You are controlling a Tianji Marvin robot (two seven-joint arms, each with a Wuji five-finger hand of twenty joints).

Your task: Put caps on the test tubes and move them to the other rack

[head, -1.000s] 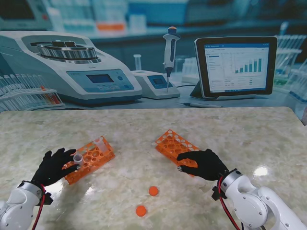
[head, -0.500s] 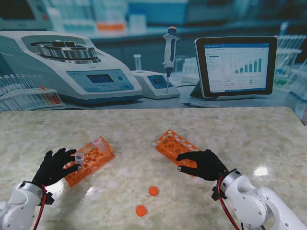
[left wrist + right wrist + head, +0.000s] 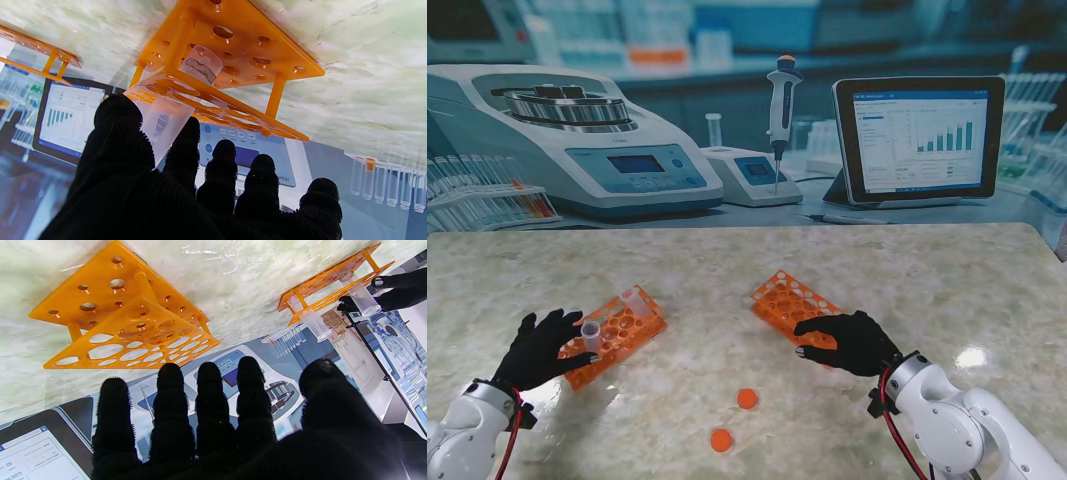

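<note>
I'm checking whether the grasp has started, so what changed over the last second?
Very little. The left robot hand has closed in slightly on the near test tube in the left rack, thumb and forefinger now flanking it; a firm grip is unclear. The right robot hand stays over the right rack. Both orange caps and the second tube have not moved.

left hand (image 3: 542, 350): black knit glove | right hand (image 3: 852, 343): same | forearms: white shells, red cables at wrists
</note>
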